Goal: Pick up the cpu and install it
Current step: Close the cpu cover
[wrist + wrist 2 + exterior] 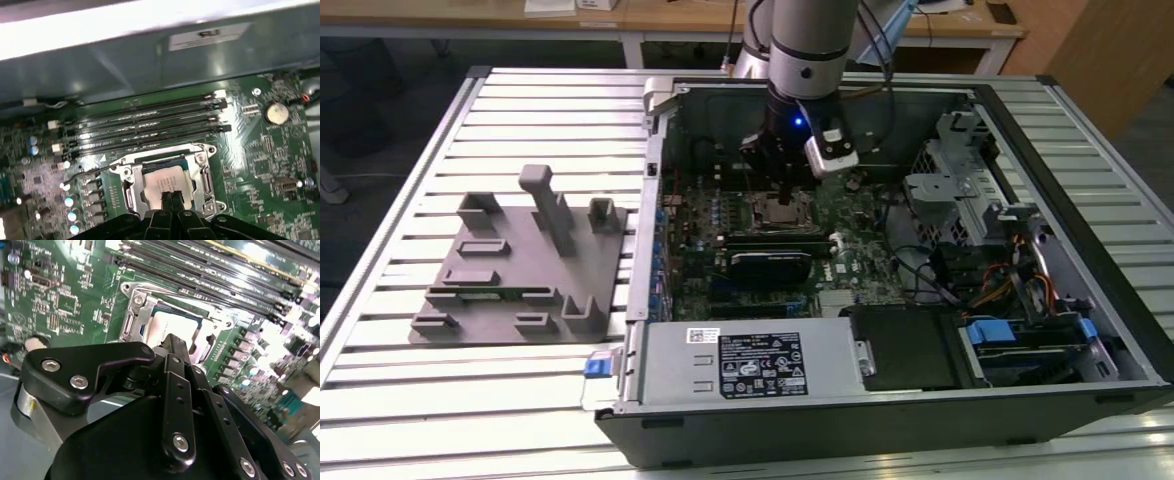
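**A:** Where does the cpu (165, 179) lie from the tool (170, 196)?

**B:** We see it flat in the socket frame (202, 156), directly beneath the tool; in the exterior view, at the tool's 6 o'clock. The fingertips (166, 199) stand closed together, gripping nothing.

**A:** Clearance?

**B:** Memory slots (145, 125) run just beside the frame.

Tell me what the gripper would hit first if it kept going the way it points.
Most likely the cpu lying in the motherboard socket, directly ahead of the gripper; the gap between them is unclear.
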